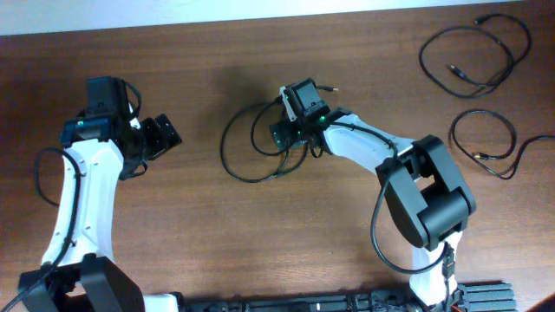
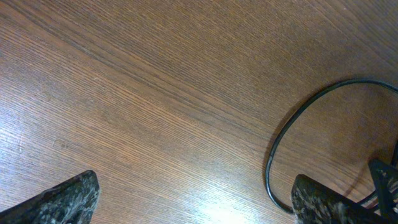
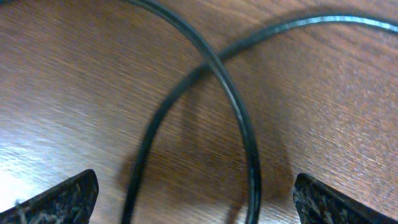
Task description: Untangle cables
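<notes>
Our right gripper (image 3: 196, 200), spread wide, hangs over a looped cable (image 3: 211, 62) mid-table (image 1: 217, 234), with two strands crossing between its fingers. Our left gripper (image 2: 196, 200), also wide, hovers well to the left of that loop. Two other cables (image 1: 473, 56) lie close together, far right.
</notes>
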Tool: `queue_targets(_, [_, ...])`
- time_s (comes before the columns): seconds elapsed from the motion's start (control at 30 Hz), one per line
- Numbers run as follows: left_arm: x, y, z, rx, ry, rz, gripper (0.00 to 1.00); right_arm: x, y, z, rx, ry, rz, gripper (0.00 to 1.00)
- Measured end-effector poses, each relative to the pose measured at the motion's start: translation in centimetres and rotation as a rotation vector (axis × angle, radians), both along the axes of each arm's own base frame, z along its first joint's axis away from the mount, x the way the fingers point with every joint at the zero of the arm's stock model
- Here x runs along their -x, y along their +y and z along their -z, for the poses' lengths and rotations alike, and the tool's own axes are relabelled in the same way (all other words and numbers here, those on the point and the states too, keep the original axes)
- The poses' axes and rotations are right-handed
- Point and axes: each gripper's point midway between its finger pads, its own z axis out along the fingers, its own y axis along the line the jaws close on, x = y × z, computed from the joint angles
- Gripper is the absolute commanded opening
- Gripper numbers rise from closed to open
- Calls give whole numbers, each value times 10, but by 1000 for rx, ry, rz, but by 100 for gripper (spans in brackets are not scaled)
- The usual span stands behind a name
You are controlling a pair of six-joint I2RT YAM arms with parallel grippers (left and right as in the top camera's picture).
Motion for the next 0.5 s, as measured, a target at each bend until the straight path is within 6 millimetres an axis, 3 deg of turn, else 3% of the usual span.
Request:
queue_targets(0.03, [0,0,0,0,0,0,99,0,-4,6,29,2,3,42])
queue_targets(0.07, [0,0,0,0,0,0,99,1,-6,6,33,6,10,20])
queue_targets(0.1, [0,0,0,0,0,0,99,3,-8,8,46,17,6,4])
queue_targets(0.27, [0,0,0,0,0,0,99,20,-18,7,96,101,11,4])
queue_targets(0.37, [0,0,0,0,-1,0,99,34,-39,-16,122,155,34,4])
queue_targets(0.43, [0,0,0,0,0,0,99,9,-60,-92,49,2,89,4])
queue_targets(0.5, [0,0,0,0,0,0,99,0,-87,-167,48,-172,29,4])
